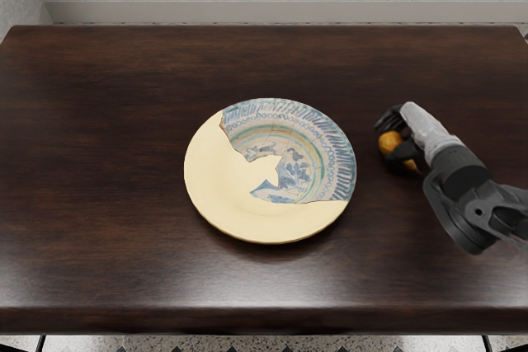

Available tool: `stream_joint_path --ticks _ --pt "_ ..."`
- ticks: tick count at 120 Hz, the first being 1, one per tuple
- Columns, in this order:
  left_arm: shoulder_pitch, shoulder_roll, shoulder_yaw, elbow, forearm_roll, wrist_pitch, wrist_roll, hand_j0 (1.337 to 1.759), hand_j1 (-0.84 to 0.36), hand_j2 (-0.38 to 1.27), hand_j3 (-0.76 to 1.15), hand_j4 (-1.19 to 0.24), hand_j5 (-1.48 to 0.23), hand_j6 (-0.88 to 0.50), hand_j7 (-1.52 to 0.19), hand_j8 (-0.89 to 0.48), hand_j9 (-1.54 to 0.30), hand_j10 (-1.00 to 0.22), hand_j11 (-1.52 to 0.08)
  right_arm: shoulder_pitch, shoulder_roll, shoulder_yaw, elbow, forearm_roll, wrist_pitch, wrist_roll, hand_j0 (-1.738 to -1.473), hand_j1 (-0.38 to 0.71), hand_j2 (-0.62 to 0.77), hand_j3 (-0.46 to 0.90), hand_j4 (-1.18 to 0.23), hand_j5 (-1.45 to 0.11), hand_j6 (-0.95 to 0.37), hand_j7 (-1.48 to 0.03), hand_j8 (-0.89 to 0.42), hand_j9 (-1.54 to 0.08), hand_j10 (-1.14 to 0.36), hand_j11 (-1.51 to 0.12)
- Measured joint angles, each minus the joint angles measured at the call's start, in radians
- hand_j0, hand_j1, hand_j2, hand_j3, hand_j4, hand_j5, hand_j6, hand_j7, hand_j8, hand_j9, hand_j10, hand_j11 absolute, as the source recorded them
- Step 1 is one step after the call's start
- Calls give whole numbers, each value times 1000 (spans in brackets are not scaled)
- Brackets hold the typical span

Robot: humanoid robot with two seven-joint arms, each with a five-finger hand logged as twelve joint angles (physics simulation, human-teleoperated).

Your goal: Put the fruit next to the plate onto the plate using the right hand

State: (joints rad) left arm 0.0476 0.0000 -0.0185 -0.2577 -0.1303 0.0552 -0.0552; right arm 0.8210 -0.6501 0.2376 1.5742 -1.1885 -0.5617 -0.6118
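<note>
Right hand (402, 139), at the plate's (206, 187) 3 o'clock, is curled closed around the fruit (388, 143), apparently low over the desk (99, 204) just beside the plate, so the grasp looks made while lifting and placing remain.

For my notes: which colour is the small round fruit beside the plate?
The small round fruit is orange-yellow; see head view.

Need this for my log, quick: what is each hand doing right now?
Left hand: not in view.
Right hand: closed around the orange fruit, beside the plate.
</note>
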Motion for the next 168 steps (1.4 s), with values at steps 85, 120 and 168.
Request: stream_joint_path --ticks 85,120,168 --pt "0 0 0 0 0 0 0 1658 349 0 0 0 0 0 0 0 0 0 0 133 58 3 27 21 9 1 -1658 285 231 0 -616 -804 -565 -802 -443 -787 -621 -787" --pt "0 0 0 0 0 0 0 1658 349 0 0 0 0 0 0 0 0 0 0 150 104 6 30 26 8 0 -1658 287 247 0 -617 -801 -574 -801 -450 -793 -622 -792" --pt "0 0 0 0 0 0 0 1658 349 0 0 0 0 0 0 0 0 0 0 194 192 6 31 27 8 0 -1658 282 251 0 -613 -806 -583 -801 -452 -798 -628 -793"
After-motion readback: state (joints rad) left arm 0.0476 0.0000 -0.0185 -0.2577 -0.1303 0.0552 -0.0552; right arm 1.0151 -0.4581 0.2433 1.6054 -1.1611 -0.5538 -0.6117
